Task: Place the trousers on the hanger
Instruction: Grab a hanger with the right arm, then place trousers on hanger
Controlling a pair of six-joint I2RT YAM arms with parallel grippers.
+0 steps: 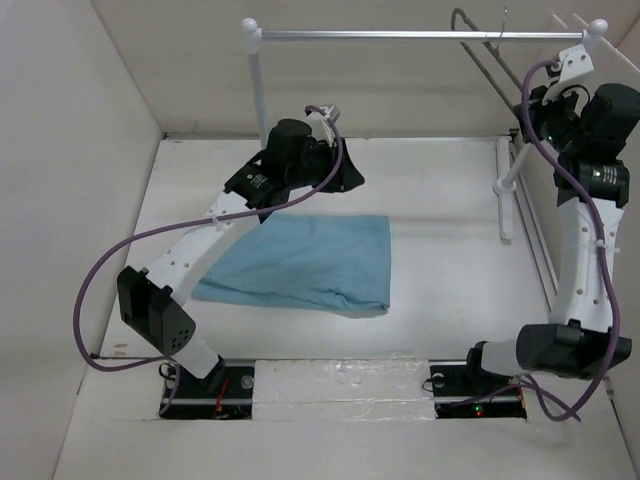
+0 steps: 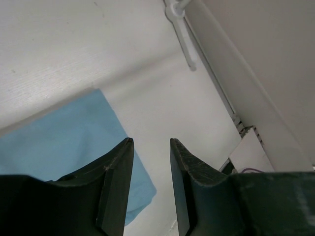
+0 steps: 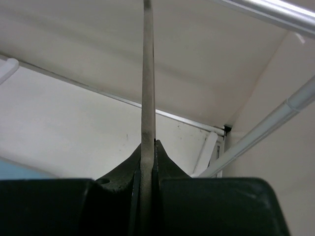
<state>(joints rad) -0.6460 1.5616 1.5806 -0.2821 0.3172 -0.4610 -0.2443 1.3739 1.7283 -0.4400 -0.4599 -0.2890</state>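
On the bench (image 1: 440, 250), left of centre, the trousers (image 1: 305, 262) are lying folded into a flat blue rectangle. The left hand (image 2: 151, 147) is hovering high above their far edge, its fingers standing apart with nothing between them. At the far right, the right hand (image 3: 148, 147) is pinching a thin bar of the hanger (image 1: 487, 62), clamped tight on it. The hanger is held up by the rail (image 1: 420, 35), well apart from the trousers.

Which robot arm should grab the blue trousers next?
Left. The left gripper is open and empty, high above the trousers. The right gripper is far off by the rail, shut on the hanger.
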